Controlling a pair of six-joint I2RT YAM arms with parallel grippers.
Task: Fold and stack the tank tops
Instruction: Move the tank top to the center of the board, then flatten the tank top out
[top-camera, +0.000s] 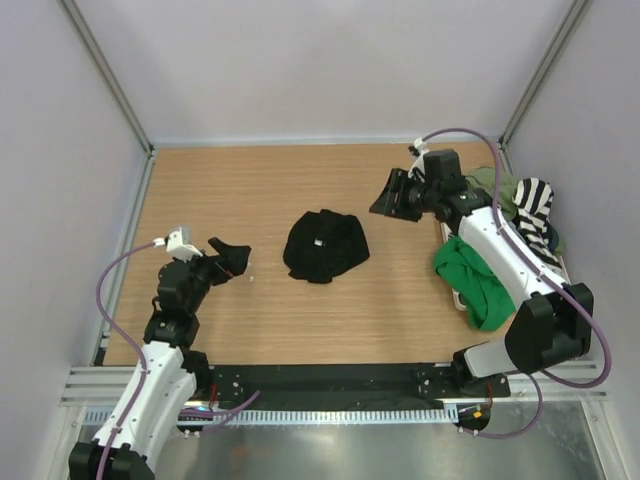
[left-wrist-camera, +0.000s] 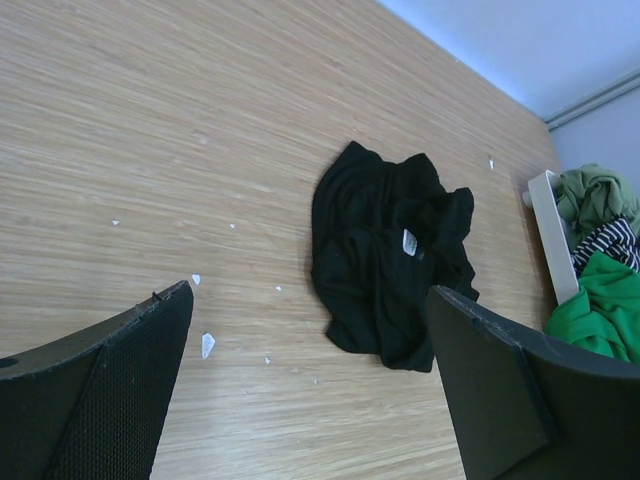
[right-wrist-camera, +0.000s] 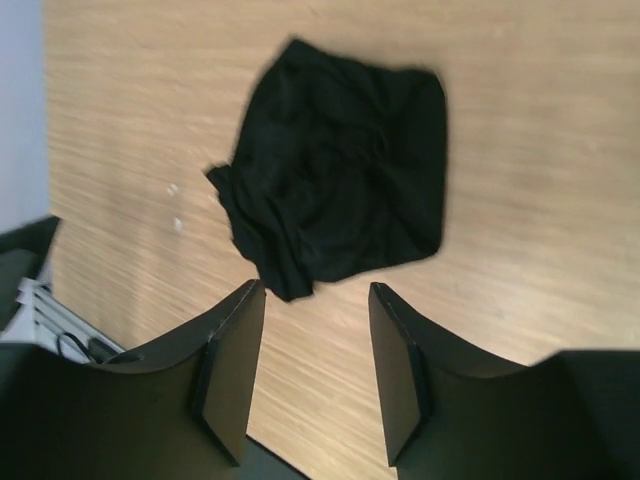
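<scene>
Hovering with right fingers partly spread and empty, at 2 o'clock from the crumpled black tank top mid-counter; holding left fingers wide and empty at 9 o'clock. Probably starting on flattening: needing pinches on opposite edges.

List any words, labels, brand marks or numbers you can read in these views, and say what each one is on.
No text can be read in any view.
The small white tag on the black tank top: too small to read.
The white scraps on the table: no print can be made out.
</scene>
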